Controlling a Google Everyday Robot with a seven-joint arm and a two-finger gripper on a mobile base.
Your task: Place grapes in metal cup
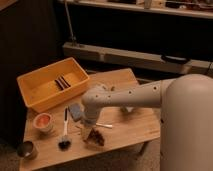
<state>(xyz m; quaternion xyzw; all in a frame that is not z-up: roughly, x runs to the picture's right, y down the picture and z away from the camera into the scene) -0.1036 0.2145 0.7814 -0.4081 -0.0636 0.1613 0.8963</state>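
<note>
Where the white robot arm reaches in from the right of the frame and bends down at lower centre, the gripper (91, 130) hangs right over the small bunch of dark reddish-brown round grapes (98, 140), which lies on the pale wooden counter (132, 127). Whether the gripper is wide, narrow or holding the bunch cannot be told. The short, round, dark grey metal cup (26, 149) stands at the counter's lower left corner, well apart from the grapes. Between them lies a black-headed brush with a white handle (64, 134). An orange-pink bowl with a pale rim (43, 121) stands just above the cup. A yellow plastic bin (35, 92) fills the counter's upper left.
</note>
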